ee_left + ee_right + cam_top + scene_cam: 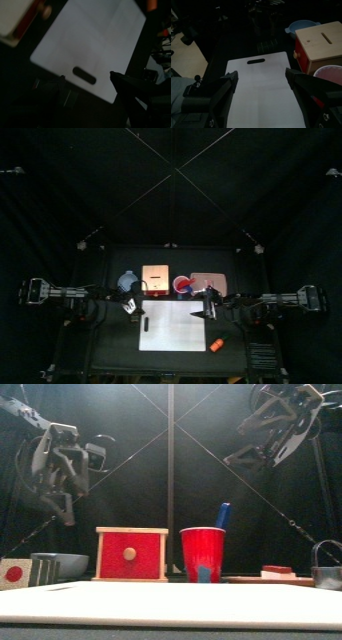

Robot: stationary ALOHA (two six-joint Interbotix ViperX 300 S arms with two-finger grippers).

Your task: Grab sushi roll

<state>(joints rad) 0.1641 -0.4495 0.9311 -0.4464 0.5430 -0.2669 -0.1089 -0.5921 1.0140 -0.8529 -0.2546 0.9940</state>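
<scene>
We see a white cutting board (178, 326) lying flat at the table's middle. It is smooth and rectangular, with rounded corners and a slot handle (258, 62) at its 9 o'clock end. Most of its top is bare, and that is the widest free room.

Both arms hang above it. The left gripper (87, 76) is over the 9 o'clock edge, jaws spread as wide as they go and holding nothing. The right gripper (261, 72) is over the 3 o'clock side, jaws also wide apart and empty.

A small orange piece (215, 343) sits at the board's 5 o'clock corner.

Beyond the 12 o'clock edge things stand crowded:
- A wooden box (131, 554) with a red face and a slotted top.
- A glossy red cup (203, 554) with a blue stick in it.
- A wooden tray (218, 281) at 1 o'clock.
- A blue bowl (301, 26) at 10 o'clock.

A dark-green-banded roll with a white, red-centred end, just off the board's 9 o'clock edge, looks like the sushi roll, close to the left gripper.
</scene>
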